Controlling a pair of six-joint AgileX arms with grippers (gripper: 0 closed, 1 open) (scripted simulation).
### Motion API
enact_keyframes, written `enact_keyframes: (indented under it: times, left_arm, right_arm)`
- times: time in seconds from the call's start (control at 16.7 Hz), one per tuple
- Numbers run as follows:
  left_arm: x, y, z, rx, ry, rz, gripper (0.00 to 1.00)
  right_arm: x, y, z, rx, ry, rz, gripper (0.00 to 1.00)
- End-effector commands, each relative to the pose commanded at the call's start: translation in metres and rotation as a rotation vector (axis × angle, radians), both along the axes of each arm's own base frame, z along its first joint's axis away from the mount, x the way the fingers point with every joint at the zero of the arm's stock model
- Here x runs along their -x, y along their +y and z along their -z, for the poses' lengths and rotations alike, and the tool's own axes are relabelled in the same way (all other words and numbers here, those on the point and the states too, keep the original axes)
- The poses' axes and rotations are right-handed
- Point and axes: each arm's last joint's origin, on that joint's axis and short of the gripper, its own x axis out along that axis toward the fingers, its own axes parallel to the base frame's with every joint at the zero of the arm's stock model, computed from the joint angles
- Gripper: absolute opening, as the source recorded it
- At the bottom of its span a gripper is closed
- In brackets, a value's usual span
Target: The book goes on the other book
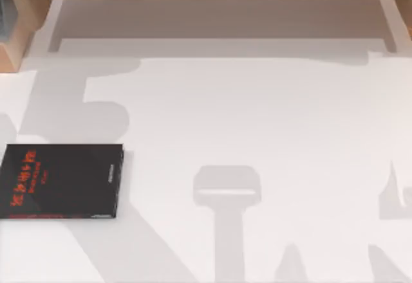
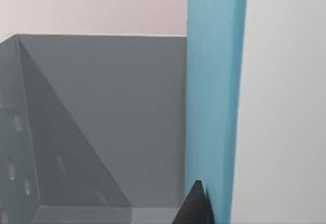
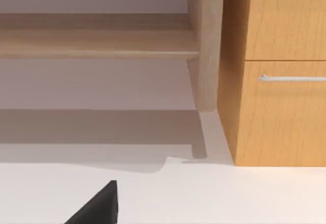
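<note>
One black book [image 1: 61, 181] is being seen lying flat on the white table [image 1: 257, 122], at the top view's left side near the front edge; red characters are being shown in a column at the left end of its cover, with two shorter red lines beside them, and a small line of white text is running along its right edge; none of this writing can be read.

One light blue book [image 2: 214, 107] is being shown in the left wrist view, standing as an upright blue band close to the camera; a grey metal bracket [image 2: 76, 132] with slotted holes is being seen beside it, and a white surface is lying on the book's other side; no lettering is being shown on the blue face. A single dark fingertip [image 2: 196, 208] of the left gripper is being seen just against the lower part of the blue book; whether the jaws are clamped on the book cannot be told, since the other finger is hidden.

In the right wrist view one dark fingertip [image 3: 99, 206] of the right gripper is being seen over the white table, well short of a wooden cabinet [image 3: 280, 107]; two drawer fronts, with one metal bar handle [image 3: 293, 78] in view on the lower one, are being counted on it, and a wooden shelf [image 3: 97, 43] is running beside it; the state of these jaws cannot be told either.
</note>
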Motion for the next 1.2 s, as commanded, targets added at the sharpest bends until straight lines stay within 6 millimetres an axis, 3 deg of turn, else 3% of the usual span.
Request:
enact_keyframes:
  times: [0.6,1.2]
  left_arm:
    - [0.001,0.001,-0.002,-0.002,-0.002,-0.003,0.00]
    - [0.014,-0.004,-0.017,-0.028,-0.014,-0.008,0.00]
  right_arm:
    - [0.000,0.000,0.000,0.000,0.000,0.000,1.00]
    - [0.000,0.000,0.000,0.000,0.000,0.000,1.00]
